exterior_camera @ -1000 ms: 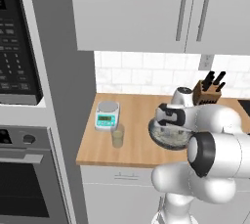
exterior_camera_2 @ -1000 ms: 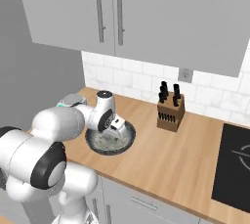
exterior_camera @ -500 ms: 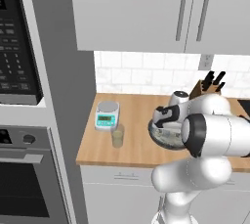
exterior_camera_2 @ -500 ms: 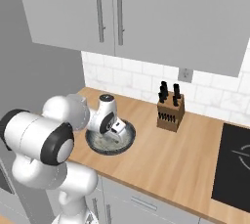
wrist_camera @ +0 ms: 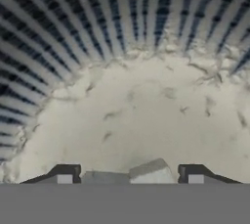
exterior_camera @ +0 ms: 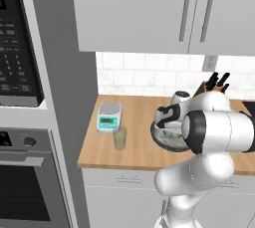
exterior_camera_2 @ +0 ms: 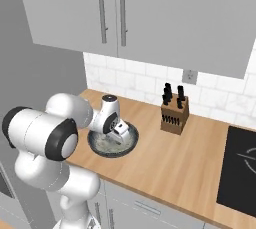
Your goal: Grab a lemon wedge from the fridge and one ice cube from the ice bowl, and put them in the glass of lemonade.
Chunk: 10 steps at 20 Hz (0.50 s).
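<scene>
— Speckled ice bowl [exterior_camera_2: 113,143] sits mid-counter [exterior_camera_2: 200,165], operator; your gripper [wrist_camera: 130,179] is down inside it.
— Grip?
— Fingers apart, pale cube [wrist_camera: 149,171] between the tips. Glass of lemonade [exterior_camera: 120,138] near the counter's left front edge.

The ice bowl [wrist_camera: 73,37] has a wall ribbed in dark blue-black and pale stripes, over a speckled cream-grey floor. The glass of lemonade [exterior_camera: 120,138] is pale yellowish, on a light wooden counter [exterior_camera: 139,147], beside a teal-and-white scale [exterior_camera: 109,117].
</scene>
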{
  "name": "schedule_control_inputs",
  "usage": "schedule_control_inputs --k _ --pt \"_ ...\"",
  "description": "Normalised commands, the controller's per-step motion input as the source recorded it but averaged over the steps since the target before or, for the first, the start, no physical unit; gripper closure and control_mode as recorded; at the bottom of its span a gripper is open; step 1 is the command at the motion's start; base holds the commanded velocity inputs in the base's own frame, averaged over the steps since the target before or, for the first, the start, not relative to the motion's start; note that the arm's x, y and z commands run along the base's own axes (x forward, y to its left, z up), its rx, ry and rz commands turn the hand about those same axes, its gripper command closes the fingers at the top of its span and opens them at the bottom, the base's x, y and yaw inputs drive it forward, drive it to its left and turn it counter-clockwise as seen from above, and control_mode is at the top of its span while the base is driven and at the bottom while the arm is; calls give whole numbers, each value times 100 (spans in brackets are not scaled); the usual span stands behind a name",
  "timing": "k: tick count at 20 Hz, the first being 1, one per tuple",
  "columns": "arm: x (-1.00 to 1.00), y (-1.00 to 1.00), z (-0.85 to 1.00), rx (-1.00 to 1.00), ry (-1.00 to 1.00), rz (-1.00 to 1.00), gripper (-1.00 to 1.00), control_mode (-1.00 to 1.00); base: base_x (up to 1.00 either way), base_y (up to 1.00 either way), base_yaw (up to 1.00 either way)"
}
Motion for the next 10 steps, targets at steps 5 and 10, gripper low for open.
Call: schedule_control_inputs --k 5,10 --pt "-28 0 0 2 -1 -6 100 -100 0 0 0" --pt "-17 0 1 1 0 -3 100 -100 0 0 0"
